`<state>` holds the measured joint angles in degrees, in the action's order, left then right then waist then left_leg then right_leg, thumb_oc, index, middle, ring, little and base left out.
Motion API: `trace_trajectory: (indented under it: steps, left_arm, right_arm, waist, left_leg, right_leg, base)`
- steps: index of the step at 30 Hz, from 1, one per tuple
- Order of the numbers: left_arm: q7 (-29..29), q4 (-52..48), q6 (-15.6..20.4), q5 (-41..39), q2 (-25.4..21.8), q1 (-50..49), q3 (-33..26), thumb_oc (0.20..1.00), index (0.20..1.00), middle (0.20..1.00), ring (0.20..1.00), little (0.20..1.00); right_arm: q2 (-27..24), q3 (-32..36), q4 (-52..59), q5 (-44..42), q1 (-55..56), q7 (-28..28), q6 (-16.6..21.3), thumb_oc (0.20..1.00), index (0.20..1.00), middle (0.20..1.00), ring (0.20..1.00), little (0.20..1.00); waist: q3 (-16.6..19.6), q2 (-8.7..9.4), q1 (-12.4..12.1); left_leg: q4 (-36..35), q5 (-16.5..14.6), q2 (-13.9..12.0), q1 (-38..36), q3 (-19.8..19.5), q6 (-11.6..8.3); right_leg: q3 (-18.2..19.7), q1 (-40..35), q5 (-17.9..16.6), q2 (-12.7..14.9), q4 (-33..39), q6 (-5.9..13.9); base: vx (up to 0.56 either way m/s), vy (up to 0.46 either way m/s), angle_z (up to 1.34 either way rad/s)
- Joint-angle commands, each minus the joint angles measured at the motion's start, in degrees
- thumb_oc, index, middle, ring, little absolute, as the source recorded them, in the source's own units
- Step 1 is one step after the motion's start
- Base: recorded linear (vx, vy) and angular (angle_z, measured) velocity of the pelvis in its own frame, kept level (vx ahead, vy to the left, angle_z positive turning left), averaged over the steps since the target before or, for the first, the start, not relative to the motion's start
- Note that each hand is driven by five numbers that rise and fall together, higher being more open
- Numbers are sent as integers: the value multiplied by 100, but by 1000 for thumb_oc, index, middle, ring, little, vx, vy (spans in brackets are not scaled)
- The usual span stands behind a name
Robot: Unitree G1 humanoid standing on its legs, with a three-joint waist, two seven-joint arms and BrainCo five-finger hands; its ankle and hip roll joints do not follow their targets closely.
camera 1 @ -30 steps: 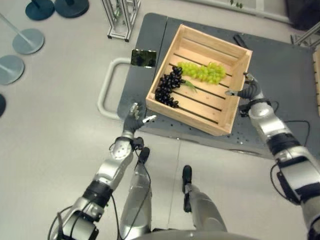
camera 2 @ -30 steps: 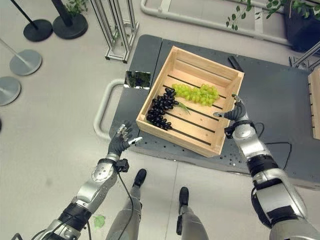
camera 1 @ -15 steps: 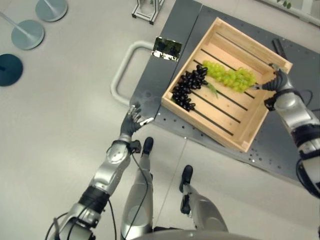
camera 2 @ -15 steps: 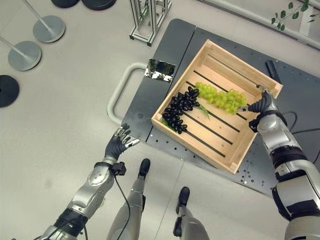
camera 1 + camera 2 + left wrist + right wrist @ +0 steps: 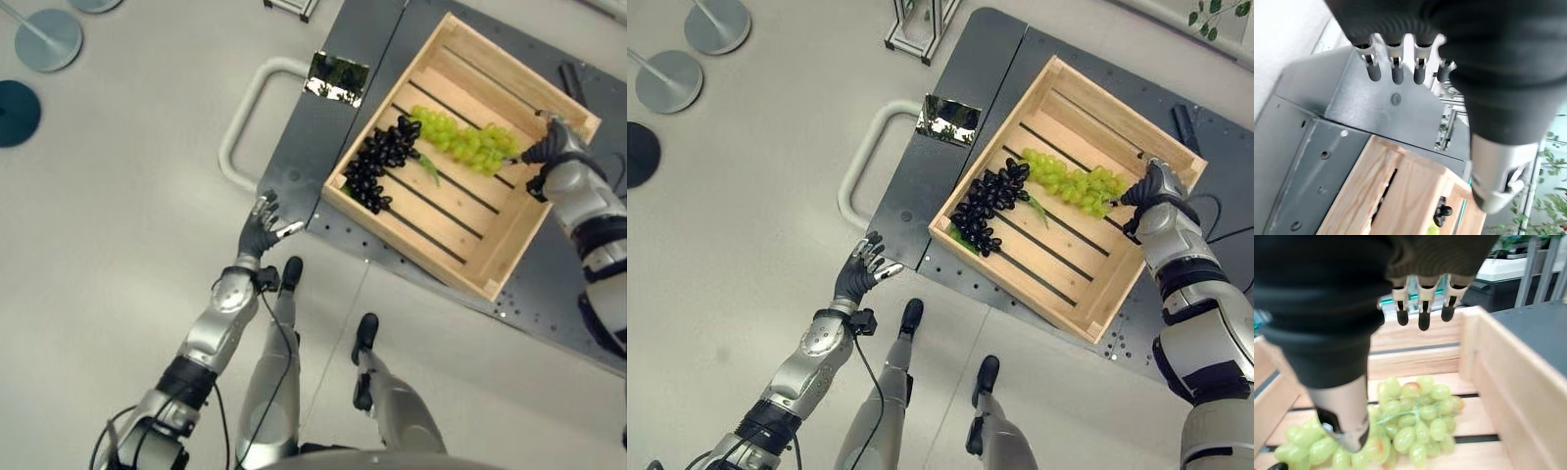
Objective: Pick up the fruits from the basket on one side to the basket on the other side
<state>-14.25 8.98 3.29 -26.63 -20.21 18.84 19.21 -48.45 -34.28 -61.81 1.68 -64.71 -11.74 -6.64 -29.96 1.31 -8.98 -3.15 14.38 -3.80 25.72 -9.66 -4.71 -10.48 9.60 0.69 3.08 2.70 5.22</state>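
Dark grey platform (image 5: 960,108), white handle (image 5: 867,157), round stand bases (image 5: 666,80)

green grapes (image 5: 1073,184), black grapes (image 5: 986,203), pale wooden crate (image 5: 1038,290)

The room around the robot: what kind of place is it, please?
Probably an indoor lab or demonstration area, not a kitchen or shop. The wooden crate with green grapes and black grapes sits on a dark metal platform with screw holes, on a plain grey floor, with round stanchion bases nearby.
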Motion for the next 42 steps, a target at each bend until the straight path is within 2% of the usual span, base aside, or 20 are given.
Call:
trace_trajectory:
  steps: [1, 6, 16, 21, 27, 30, 38, 42]
  left_arm:
    - [-60, -464, 314, 110, 24, 102, 14, 1000, 1000, 1000, 1000, 1000]
    - [-90, -452, 313, 159, 63, 270, 119, 1000, 1000, 1000, 1000, 1000]
    - [-227, -359, 363, 195, 113, 614, 282, 1000, 1000, 1000, 1000, 1000]
    - [-276, -302, 396, 224, 121, 767, 343, 1000, 1000, 1000, 1000, 1000]
    - [-382, -243, 437, 241, 165, 918, 386, 1000, 1000, 1000, 1000, 1000]
    - [-388, -237, 431, 311, 177, 992, 438, 1000, 1000, 1000, 1000, 1000]
    - [-447, -180, 486, 369, 229, 1214, 518, 1000, 1000, 1000, 1000, 1000]
    - [-492, -181, 494, 354, 239, 1264, 529, 1000, 1000, 1000, 1000, 1000]
  right_arm:
    - [-520, -427, 8, 222, -613, -114, -6, 1000, 1000, 1000, 1000, 1000]
    - [-404, -809, -576, 642, -706, 52, -34, 1000, 1000, 1000, 1000, 1000]
    - [-6, -833, -1003, 772, -636, -40, -23, 1000, 1000, 1000, 1000, 1000]
    - [81, -1362, -1189, 1576, -775, 77, -103, 1000, 1000, 1000, 1000, 1000]
    - [221, -1485, -1304, 1793, -779, 79, -118, 1000, 1000, 1000, 1000, 1000]
    - [212, -1753, -1406, 2361, -705, 124, -169, 1000, 1000, 1000, 1000, 1000]
    - [398, -1766, -1525, 2813, -466, 144, -226, 1000, 1000, 1000, 1000, 1000]
    - [497, -1609, -1521, 2592, -394, 52, -209, 1000, 1000, 1000, 1000, 1000]
  waist:
    - [17, 235, -56]
    - [17, 230, -156]
    - [17, 189, -316]
    - [17, 140, -392]
    - [17, 109, -405]
    - [17, 81, -435]
    - [17, -47, -488]
    - [17, -80, -504]
  left_leg:
    - [387, -646, -407, 118, 98, -524]
    - [448, -629, -342, 391, -6, -531]
    - [504, -590, -252, 822, -219, -544]
    - [516, -570, -192, 982, -306, -550]
    - [550, -559, -116, 1137, -385, -546]
    - [570, -545, -55, 1299, -467, -545]
    - [588, -509, 55, 1565, -579, -539]
    - [607, -501, 96, 1695, -605, -536]
  right_leg:
    - [214, 469, 185, 725, -379, 575]
    - [115, 607, 167, 723, -364, 582]
    - [-107, 793, 159, 698, -323, 597]
    - [-169, 869, 168, 702, -316, 601]
    - [-189, 931, 184, 693, -312, 589]
    - [-228, 1008, 211, 685, -324, 590]
    - [-287, 1155, 247, 668, -320, 581]
    - [-316, 1238, 266, 666, -317, 568]
  base:
    - [15, 6, 18]
    - [15, -10, 14]
    - [19, -13, 14]
    - [20, -11, 13]
    - [19, -14, 13]
    - [21, -40, 10]
    - [18, -14, 16]
    - [19, -12, 6]
